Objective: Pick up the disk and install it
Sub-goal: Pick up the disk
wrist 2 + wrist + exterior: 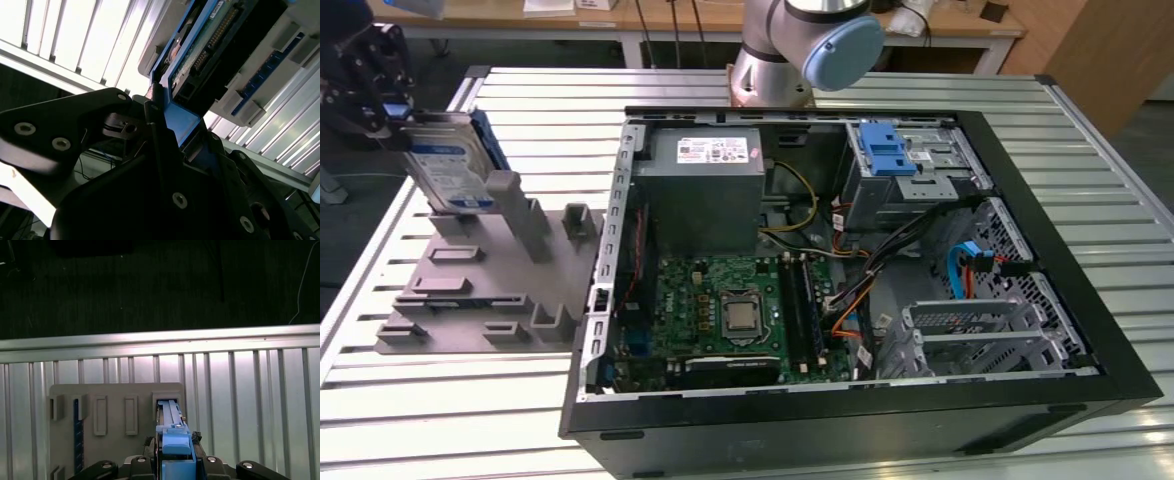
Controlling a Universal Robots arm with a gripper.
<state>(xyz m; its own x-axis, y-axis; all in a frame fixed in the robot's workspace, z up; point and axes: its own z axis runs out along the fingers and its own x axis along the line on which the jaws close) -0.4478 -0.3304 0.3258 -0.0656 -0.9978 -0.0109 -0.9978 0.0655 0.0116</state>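
Over at the exterior view's left edge, the gripper (390,112) has its fingers closed on the top edge of the disk (450,165), which stands upright on its narrow side with the white-and-blue label facing out. The disk's lower end sits down among the uprights of a grey holder (480,290) lying on the slatted metal table (454,420); I cannot tell whether it has cleared its slot or is resting in it. In the first wrist view the blue carrier edge of the disk (174,440) runs straight out from between the gripper's (175,462) black fingers, over the grey holder (115,395) and in line with one of its slots. In the second wrist view the gripper (170,125) pinches the blue bracket, with the disk's (210,45) circuit-board side and connector showing beyond it. The open computer case (1067,300) lies just beside the holder, on the exterior view's right, with its green motherboard (720,300) exposed and a drive bay (914,165) at its far corner. The arm's base (781,50) stands behind the case.
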